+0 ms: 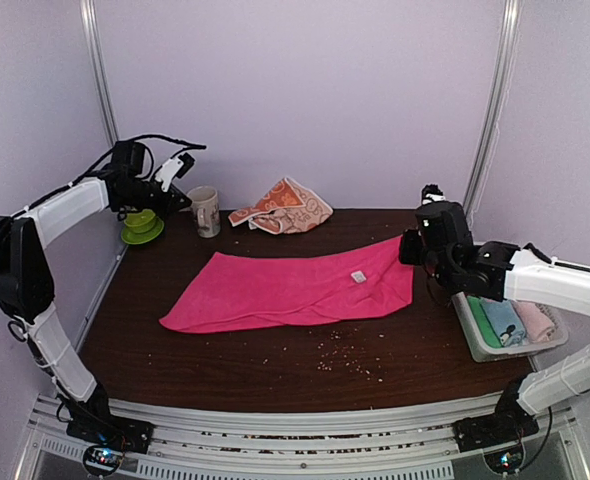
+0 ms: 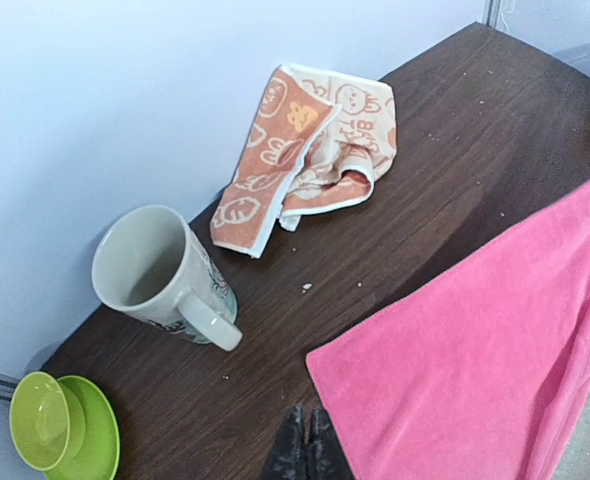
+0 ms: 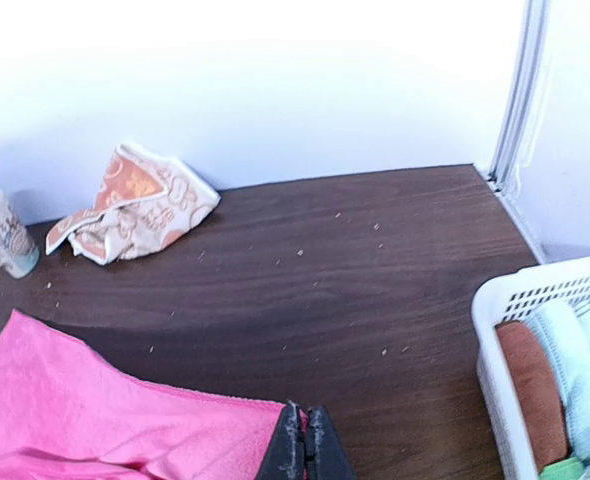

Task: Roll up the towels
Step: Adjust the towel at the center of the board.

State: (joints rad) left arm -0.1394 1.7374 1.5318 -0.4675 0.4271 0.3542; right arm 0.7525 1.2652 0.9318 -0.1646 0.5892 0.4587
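Note:
A hot pink towel [image 1: 295, 285] [image 2: 495, 350] [image 3: 95, 420] lies spread across the middle of the dark table, with a fold along its front edge. My right gripper [image 1: 412, 248] [image 3: 305, 425] is shut on this towel's far right corner, pink cloth pinched between the fingertips. An orange-peach towel with white bunny prints [image 1: 283, 207] [image 2: 310, 150] [image 3: 130, 200] lies crumpled at the back against the wall. My left gripper [image 1: 175, 200] [image 2: 308, 430] hovers shut and empty at the back left, just off the pink towel's left corner.
A pale mug [image 1: 205, 210] [image 2: 155, 270] stands at the back left beside a green cup on a saucer [image 1: 142, 226] [image 2: 60, 425]. A white basket [image 1: 510, 325] [image 3: 545, 350] with rolled cloths sits at the right edge. Crumbs [image 1: 340, 350] dot the front of the table.

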